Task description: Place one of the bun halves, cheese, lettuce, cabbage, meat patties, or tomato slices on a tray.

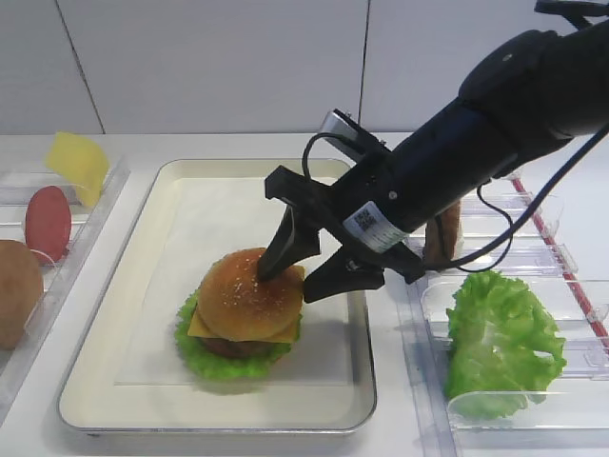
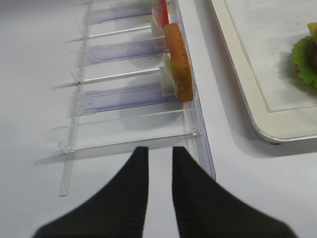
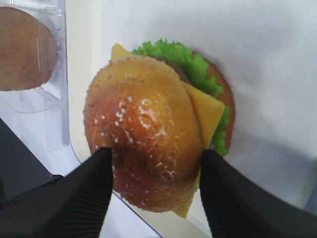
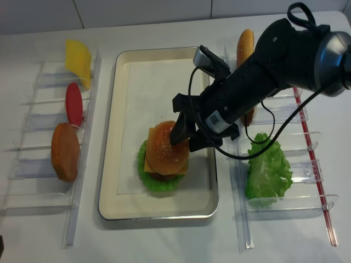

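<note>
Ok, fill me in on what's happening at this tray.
The right gripper stands partly open around the sesame bun top, which sits on a finished stack of cheese, patty and lettuce on the tray. The left gripper hangs nearly closed, holding nothing, beside the left holder.

One cream rectangular tray (image 4: 123, 137); two golden-brown round buns (image 4: 166, 147) (image 4: 65, 152); two frilly green lettuce leaves (image 4: 267, 171) (image 4: 147, 176), three o'clock and six o'clock of the burger; two yellow cheese slices (image 4: 78, 60) (image 4: 149, 163); one red tomato slice (image 4: 74, 104).
</note>
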